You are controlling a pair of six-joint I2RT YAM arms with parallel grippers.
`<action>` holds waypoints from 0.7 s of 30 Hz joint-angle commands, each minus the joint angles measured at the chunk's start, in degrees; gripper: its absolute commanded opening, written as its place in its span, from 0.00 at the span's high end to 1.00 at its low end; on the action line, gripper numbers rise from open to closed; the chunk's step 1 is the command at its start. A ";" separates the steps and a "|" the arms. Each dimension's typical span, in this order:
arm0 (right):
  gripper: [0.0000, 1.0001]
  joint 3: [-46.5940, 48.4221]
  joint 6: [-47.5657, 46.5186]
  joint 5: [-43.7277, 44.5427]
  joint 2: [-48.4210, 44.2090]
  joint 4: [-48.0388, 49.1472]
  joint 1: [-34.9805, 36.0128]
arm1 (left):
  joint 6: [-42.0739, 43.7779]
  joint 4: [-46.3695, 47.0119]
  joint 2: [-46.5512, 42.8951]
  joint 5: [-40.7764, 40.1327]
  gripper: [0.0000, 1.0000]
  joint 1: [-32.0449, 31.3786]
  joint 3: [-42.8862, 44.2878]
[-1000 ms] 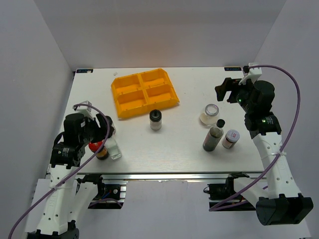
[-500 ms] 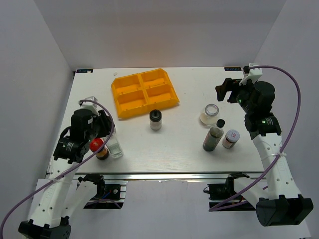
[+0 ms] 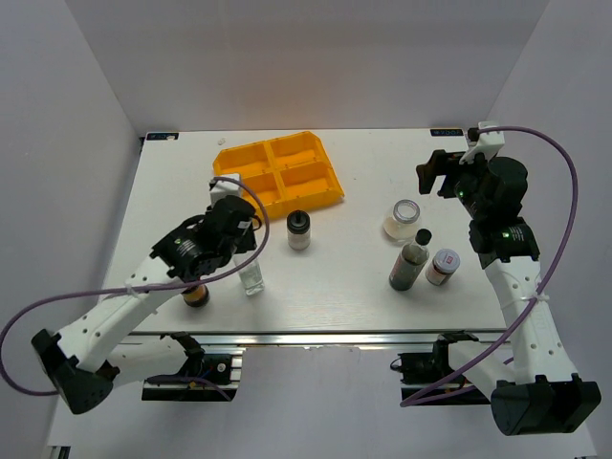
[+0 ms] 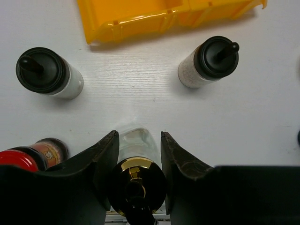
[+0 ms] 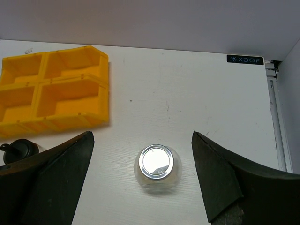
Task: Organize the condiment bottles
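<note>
My left gripper (image 4: 138, 145) is shut on the clear gold-spouted bottle (image 4: 135, 140), its fingers (image 4: 105, 154) pressed to both sides of the glass. From above, this bottle (image 3: 252, 278) stands upright near the table's front edge, with the left gripper (image 3: 244, 258) over it. Beside it, partly under the arm, is a red-lidded jar (image 3: 196, 295) (image 4: 28, 155). Two black-capped shakers (image 4: 44, 71) (image 4: 211, 61) stand ahead of the gripper; one shaker (image 3: 299, 229) shows from above. My right gripper (image 5: 142, 135) hangs open above a silver-lidded jar (image 5: 158, 165) (image 3: 405, 218). A tall dark bottle (image 3: 411, 260) and a pale-lidded jar (image 3: 443, 266) stand close by.
A yellow four-compartment tray (image 3: 330, 184) (image 5: 56, 79) (image 4: 140, 21) lies empty at the back, left of centre. Grey walls close in the table on three sides. The front table edge (image 3: 316, 330) runs just below the held bottle.
The left jaws have shut on the clear bottle. The left arm has swung right, shifting the bottle away from the red-lidded jar. The right arm has stayed still.
</note>
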 commanded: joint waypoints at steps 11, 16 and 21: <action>0.11 -1.66 -1.29 1.59 -1.36 5.18 -0.03 | 1.34 7.62 4.96 -19.93 1.00 -3.86 12.89; 0.11 -1.66 -1.11 1.15 -1.01 5.62 -0.03 | 6.69 14.48 6.53 -20.72 1.00 -3.86 17.45; 0.11 -1.13 -0.85 1.06 -0.31 5.35 -0.03 | 11.45 18.51 12.60 -26.52 1.00 -3.77 25.98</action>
